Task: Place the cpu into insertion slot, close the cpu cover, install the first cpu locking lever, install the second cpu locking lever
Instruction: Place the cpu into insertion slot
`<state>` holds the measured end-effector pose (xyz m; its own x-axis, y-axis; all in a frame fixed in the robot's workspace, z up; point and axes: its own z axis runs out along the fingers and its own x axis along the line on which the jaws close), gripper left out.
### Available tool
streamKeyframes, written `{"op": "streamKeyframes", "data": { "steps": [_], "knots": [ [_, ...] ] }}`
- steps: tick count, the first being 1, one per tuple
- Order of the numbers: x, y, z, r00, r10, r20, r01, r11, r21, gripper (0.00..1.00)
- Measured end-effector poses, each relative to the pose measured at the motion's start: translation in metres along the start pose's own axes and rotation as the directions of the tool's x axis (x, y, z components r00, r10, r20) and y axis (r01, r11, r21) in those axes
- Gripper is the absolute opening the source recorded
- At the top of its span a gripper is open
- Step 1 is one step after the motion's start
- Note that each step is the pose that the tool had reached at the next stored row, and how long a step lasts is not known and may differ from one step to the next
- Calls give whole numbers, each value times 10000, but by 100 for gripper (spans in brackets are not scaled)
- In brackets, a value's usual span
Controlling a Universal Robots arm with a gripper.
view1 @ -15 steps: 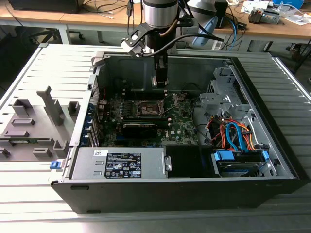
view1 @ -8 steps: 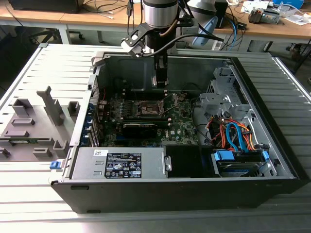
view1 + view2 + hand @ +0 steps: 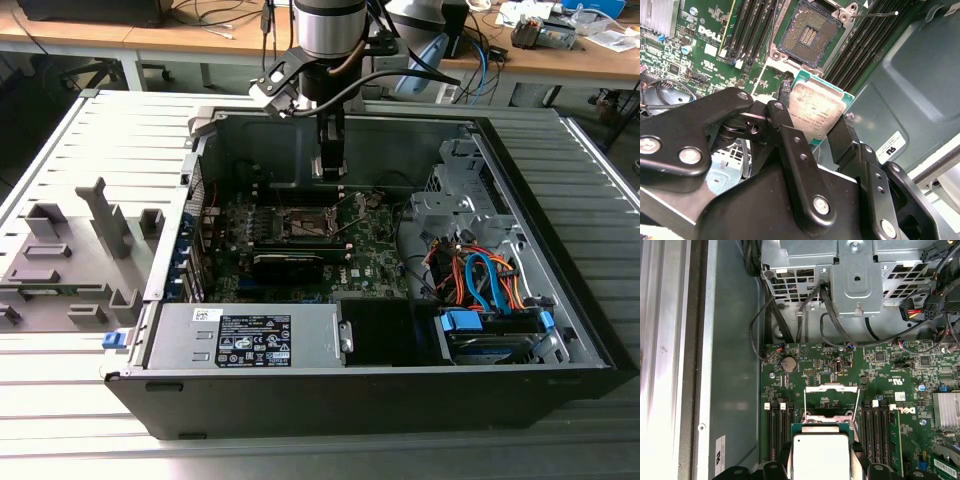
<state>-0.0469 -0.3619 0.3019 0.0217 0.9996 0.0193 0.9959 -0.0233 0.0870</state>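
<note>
The cpu [image 3: 817, 107] is clamped by its edges between the two black fingers [image 3: 781, 122] of the gripper [image 3: 810, 124], silver-grey top showing in both wrist views [image 3: 820, 456]. It hangs in the air, not yet seated. The insertion slot [image 3: 807, 35] lies bare on the green motherboard [image 3: 372, 250], its contact field uncovered and apart from the chip. The cpu cover [image 3: 831, 390] stands swung up off the slot, and a thin locking lever [image 3: 875, 15] juts out beside the slot's corner. Black memory slots [image 3: 752, 30] run along both sides of the slot.

In the exterior view the gripper [image 3: 330, 165] hangs in the upper middle of the frame, inside the open computer case [image 3: 300, 400] and just above the slot [image 3: 300, 225]. The case lies on a grey slatted table [image 3: 60, 150], with a silver power supply [image 3: 250, 335] along the case's lower edge.
</note>
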Motion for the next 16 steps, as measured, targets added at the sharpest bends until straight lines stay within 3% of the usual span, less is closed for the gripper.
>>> {"op": "streamKeyframes", "data": {
  "steps": [16],
  "knots": [
    [0,0,0,9999,102,9,-102,9999,-2,54]
  ]
}}
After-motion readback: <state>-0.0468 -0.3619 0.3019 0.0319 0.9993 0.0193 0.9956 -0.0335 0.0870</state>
